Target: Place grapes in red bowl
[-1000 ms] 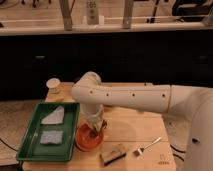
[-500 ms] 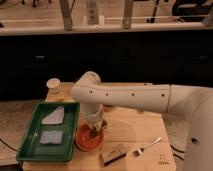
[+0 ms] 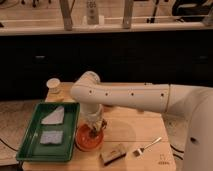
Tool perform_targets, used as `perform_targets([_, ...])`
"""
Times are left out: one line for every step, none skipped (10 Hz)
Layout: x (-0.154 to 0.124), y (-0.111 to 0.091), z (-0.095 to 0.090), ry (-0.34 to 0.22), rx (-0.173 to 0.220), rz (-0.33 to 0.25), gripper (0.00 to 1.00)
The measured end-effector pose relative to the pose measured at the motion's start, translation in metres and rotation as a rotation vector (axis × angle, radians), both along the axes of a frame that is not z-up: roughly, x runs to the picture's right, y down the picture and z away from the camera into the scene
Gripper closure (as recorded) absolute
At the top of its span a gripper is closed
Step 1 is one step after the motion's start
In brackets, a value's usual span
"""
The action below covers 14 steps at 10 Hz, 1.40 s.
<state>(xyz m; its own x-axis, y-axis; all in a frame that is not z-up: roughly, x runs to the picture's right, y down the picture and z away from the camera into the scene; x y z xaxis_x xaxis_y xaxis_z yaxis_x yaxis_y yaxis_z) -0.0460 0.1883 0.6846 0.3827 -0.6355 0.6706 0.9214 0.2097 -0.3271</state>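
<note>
Reaching down from the white arm (image 3: 130, 95), the claw (image 3: 95, 128) hangs directly over the red bowl (image 3: 89, 138). That position suits the task: anything let go from there would fall into the bowl and not onto the tabletop (image 3: 130, 130). A small dark clump at the tip looks like the grapes (image 3: 94, 132); I cannot tell whether it is above the bowl's floor or resting on it, nor whether the claw is clamped on them or has let them go. The bowl stands near the front edge, just beside the green tray (image 3: 30, 150), which holds two pale flat pieces. A brown block (image 3: 113, 153) and a fork (image 3: 148, 145) lie to the bowl's right, apart from it, and a paper cup (image 3: 53, 85) stands at the back left corner. Judging by this, the placing step is nearly finished.
</note>
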Motion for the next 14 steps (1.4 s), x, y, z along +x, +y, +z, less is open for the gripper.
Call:
perform_targets([-0.0001,0.0,-0.0001,0.0,-0.001,-0.001,0.9])
perform_targets([-0.0004,0.0001,-0.0002,0.0,-0.001,-0.002,0.9])
perform_targets([-0.0005,0.0002,-0.0004,0.001,-0.002,-0.003,0.9])
perform_targets([-0.0004,0.0002,-0.0005,0.001,-0.003,-0.003,0.9])
perform_targets([-0.0001,0.0001,-0.0005,0.003,-0.003,-0.003,0.9])
perform_targets([-0.0001,0.0004,-0.0005,0.003,-0.005,-0.003,0.85])
perform_targets([-0.0002,0.0003,-0.0006,0.004,-0.005,-0.003,0.84])
perform_targets([-0.0002,0.0003,-0.0006,0.005,-0.006,-0.004,0.84])
perform_targets([-0.0002,0.0003,-0.0008,0.005,-0.007,-0.005,0.84])
perform_targets([-0.0001,0.0004,-0.0008,0.006,-0.007,-0.005,0.84])
perform_targets([0.0001,0.0004,-0.0007,0.006,-0.008,-0.006,0.84])
perform_targets([0.0,0.0003,-0.001,0.007,-0.009,-0.006,0.84])
perform_targets([-0.0001,0.0003,-0.0012,0.007,-0.01,-0.007,0.84])
perform_targets([0.0001,0.0002,-0.0011,0.008,-0.01,-0.007,0.84])
